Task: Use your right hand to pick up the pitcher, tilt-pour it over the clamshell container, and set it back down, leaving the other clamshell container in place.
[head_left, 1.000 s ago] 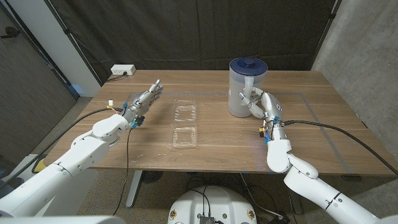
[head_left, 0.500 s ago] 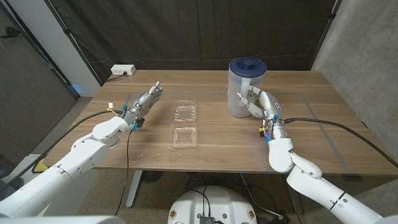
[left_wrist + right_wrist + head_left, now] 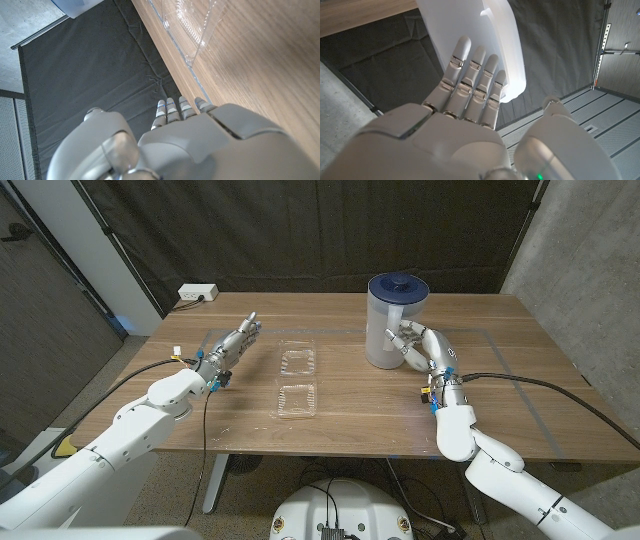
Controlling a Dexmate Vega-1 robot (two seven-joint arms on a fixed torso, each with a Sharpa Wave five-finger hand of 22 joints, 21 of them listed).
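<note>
A clear pitcher (image 3: 388,325) with a blue lid stands upright at the back right of the table. My right hand (image 3: 414,346) is right beside it, fingers partly curled against the handle side, gripping nothing. In the right wrist view the fingertips (image 3: 479,59) reach up to the pitcher's white handle (image 3: 507,55) without curling round it. Two clear clamshell containers lie mid-table, one farther (image 3: 297,360) and one nearer (image 3: 297,400). My left hand (image 3: 230,345) stays at the left with fingers stretched out and empty, a clamshell (image 3: 192,20) lying beyond its fingertips.
A white power strip (image 3: 198,294) sits at the table's back left corner. Thin tape lines mark a rectangle on the wooden table (image 3: 350,415). A dark curtain hangs behind, and a concrete wall stands to the right.
My right hand has shifted slightly. The pitcher, both clamshells and my left hand have stayed put.
</note>
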